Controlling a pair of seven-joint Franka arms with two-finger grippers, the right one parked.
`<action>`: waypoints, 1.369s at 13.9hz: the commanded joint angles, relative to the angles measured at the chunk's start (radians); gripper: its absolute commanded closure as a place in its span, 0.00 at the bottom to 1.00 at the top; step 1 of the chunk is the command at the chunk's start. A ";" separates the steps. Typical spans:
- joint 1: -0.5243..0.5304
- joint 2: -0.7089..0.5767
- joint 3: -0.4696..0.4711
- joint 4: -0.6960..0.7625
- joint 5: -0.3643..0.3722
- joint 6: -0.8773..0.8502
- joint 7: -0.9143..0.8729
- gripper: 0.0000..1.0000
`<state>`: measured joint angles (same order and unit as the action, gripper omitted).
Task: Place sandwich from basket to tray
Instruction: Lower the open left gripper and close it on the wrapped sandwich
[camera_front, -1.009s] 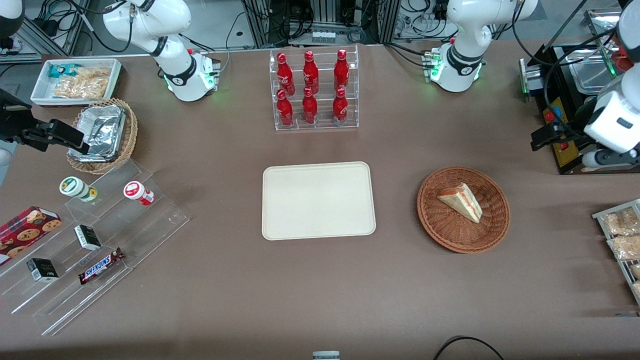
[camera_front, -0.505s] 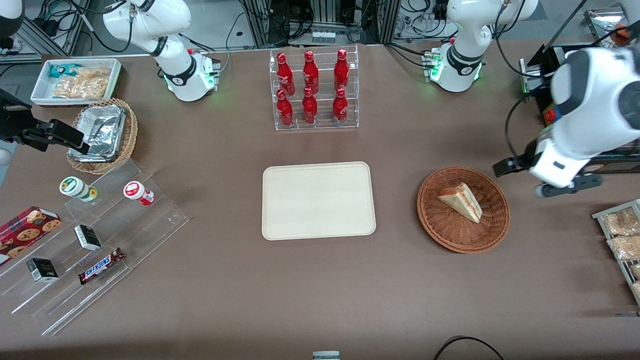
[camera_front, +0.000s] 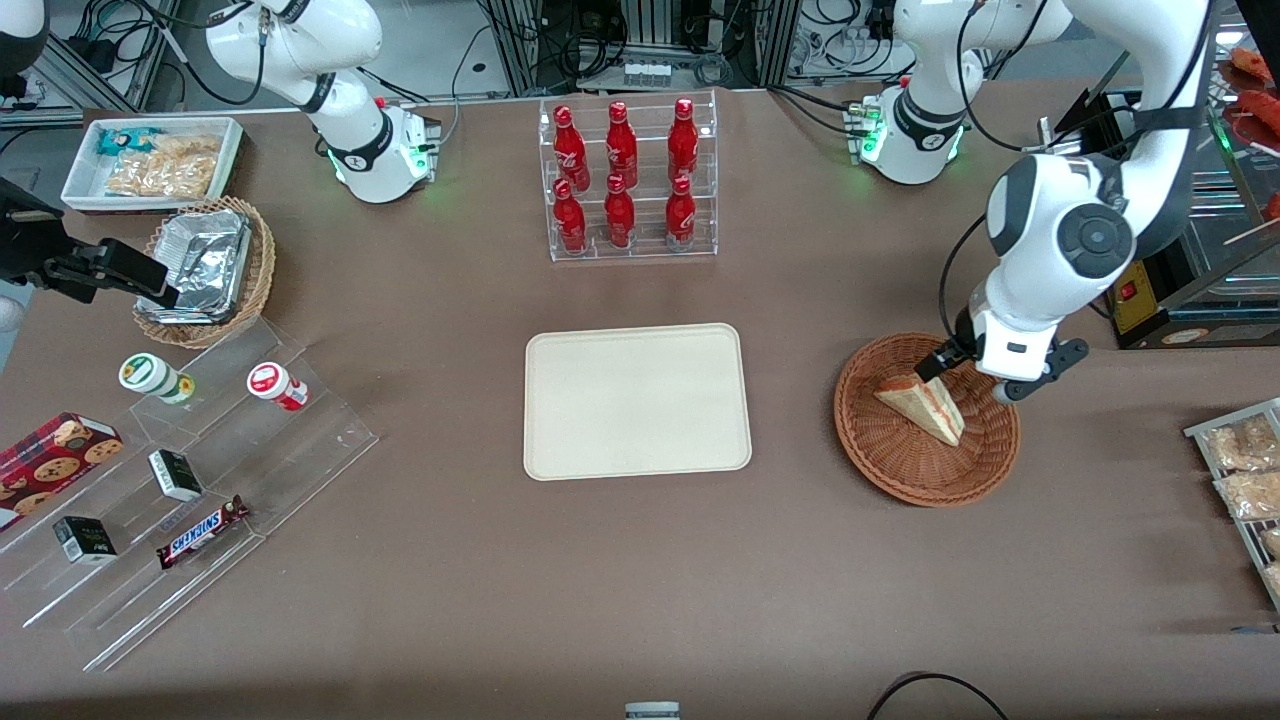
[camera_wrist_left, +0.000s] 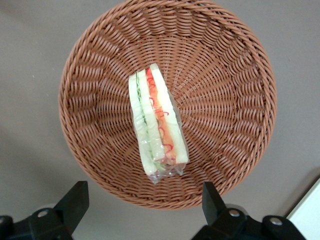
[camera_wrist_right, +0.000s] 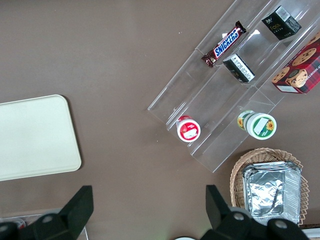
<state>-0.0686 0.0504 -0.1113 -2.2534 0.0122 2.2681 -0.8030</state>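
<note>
Gripper (camera_front: 968, 375), fingers spread, hangs above sandwich (camera_front: 922, 402) in basket (camera_front: 880, 455).

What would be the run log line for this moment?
phase: approach | end effector: open, above basket | sandwich: in basket | tray: bare

From my parked wrist I look down on the brown tabletop (camera_wrist_right: 125, 60). 2 rounded corners of the cream tray (camera_wrist_right: 35, 137) show, well apart from a clear stepped stand (camera_wrist_right: 220, 100). On the stand lie a Snickers bar (camera_wrist_right: 224, 44), 2 small dark boxes (camera_wrist_right: 281, 22), a cookie box (camera_wrist_right: 300, 65), a red-lidded jar (camera_wrist_right: 188, 129) and a green-lidded cup (camera_wrist_right: 257, 124). Near the cup sits a light wicker basket (camera_wrist_right: 239, 181) holding foil containers (camera_wrist_right: 272, 192).
</note>
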 joint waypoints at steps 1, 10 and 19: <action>-0.008 0.005 0.002 -0.026 0.008 0.079 -0.146 0.00; -0.008 0.135 0.002 -0.066 0.008 0.280 -0.317 0.00; -0.007 0.096 0.007 -0.045 0.015 0.210 -0.292 0.83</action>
<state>-0.0720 0.2148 -0.1081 -2.3049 0.0124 2.5357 -1.0900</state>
